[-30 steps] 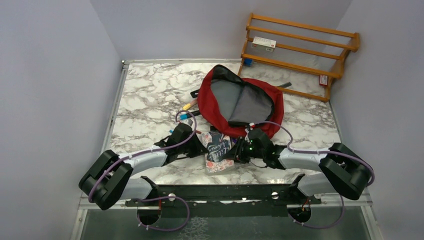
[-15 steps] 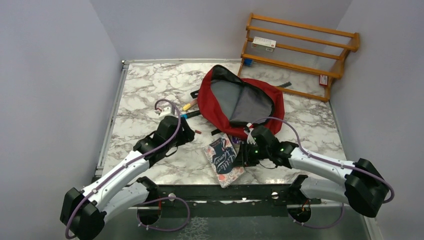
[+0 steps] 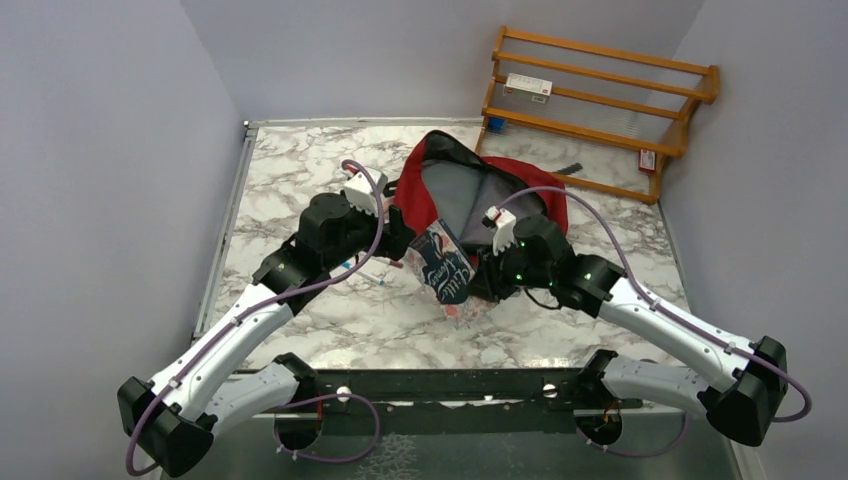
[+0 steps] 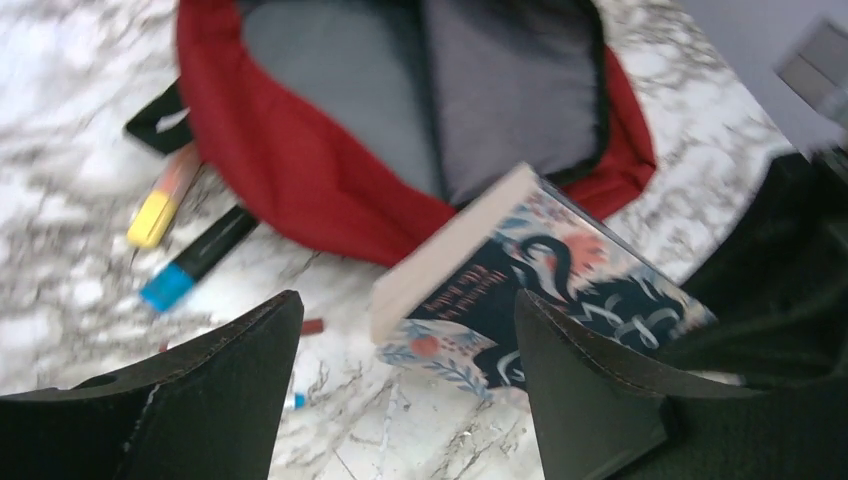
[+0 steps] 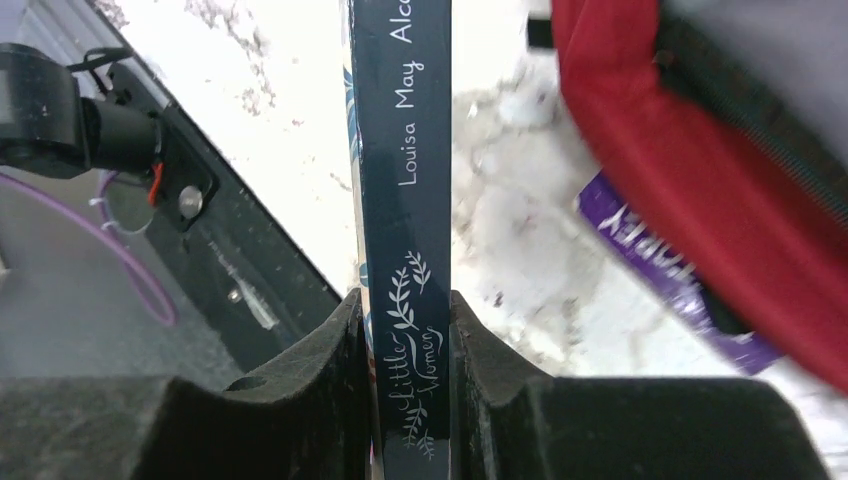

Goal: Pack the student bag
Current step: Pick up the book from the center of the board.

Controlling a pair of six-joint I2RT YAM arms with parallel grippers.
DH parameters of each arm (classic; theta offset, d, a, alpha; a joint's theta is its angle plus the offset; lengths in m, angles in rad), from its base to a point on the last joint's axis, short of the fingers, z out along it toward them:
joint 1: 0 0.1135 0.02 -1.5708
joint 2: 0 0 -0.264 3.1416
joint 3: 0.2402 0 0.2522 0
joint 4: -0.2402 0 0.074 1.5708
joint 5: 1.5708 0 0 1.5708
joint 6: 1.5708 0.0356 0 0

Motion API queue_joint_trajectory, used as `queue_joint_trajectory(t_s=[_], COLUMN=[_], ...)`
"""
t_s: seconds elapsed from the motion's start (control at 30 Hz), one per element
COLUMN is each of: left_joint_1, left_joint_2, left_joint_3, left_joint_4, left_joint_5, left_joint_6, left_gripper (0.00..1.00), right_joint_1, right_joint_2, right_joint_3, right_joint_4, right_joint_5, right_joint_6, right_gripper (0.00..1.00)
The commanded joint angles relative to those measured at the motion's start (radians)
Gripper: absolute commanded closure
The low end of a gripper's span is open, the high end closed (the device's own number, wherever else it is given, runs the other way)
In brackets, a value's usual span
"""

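Note:
The student bag lies at the back of the table, dark red, its mouth open on grey lining; it also shows in the left wrist view and the right wrist view. A dark blue floral book, "Little Women" on its spine, hangs tilted just in front of the bag's near rim. My right gripper is shut on the book's spine end. My left gripper stands open and holds nothing, left of the book near the bag's left edge.
Left of the bag lie a yellow-capped marker, a blue-capped black marker and a small red piece. A purple packet lies against the bag's near side. A wooden rack holding small boxes leans at the back right.
The left gripper has opened, left the book and swung up-left to the bag's edge. The right gripper has lifted the book off the table and carried it toward the bag's mouth.

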Motion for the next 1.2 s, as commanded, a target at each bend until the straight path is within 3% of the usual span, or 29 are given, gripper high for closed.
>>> queue_joint_trajectory(t_s=[0.0, 0.2, 0.5, 0.73, 1.03, 1.17], left_joint_1=[0.003, 0.004, 0.004, 0.004, 0.004, 0.004], left_joint_2=[-0.019, 0.013, 0.052, 0.089, 0.136, 0.148], left_joint_3=[0.097, 0.192, 0.317, 0.358, 0.376, 0.351], left_joint_4=[0.043, -0.051, -0.246, -0.274, -0.276, -0.277], left_joint_5=[0.388, 0.662, 0.679, 0.826, 1.069, 1.106], left_joint_6=[0.284, 0.428, 0.582, 0.563, 0.508, 0.496], left_gripper=[0.21, 0.23, 0.24, 0.27, 0.46, 0.48], right_joint_1=[0.001, 0.001, 0.001, 0.0, 0.001, 0.001], right_joint_2=[0.008, -0.055, -0.099, -0.138, -0.124, -0.12], right_joint_3=[0.138, 0.221, 0.339, 0.385, 0.41, 0.427], right_joint_4=[-0.05, -0.097, -0.25, -0.286, -0.296, -0.301], right_joint_5=[0.069, -0.05, -0.226, -0.331, -0.332, -0.327], right_joint_6=[-0.243, -0.413, -0.537, -0.579, -0.604, -0.613], right_gripper=[0.99, 0.99, 0.99, 0.99, 0.99, 0.99])
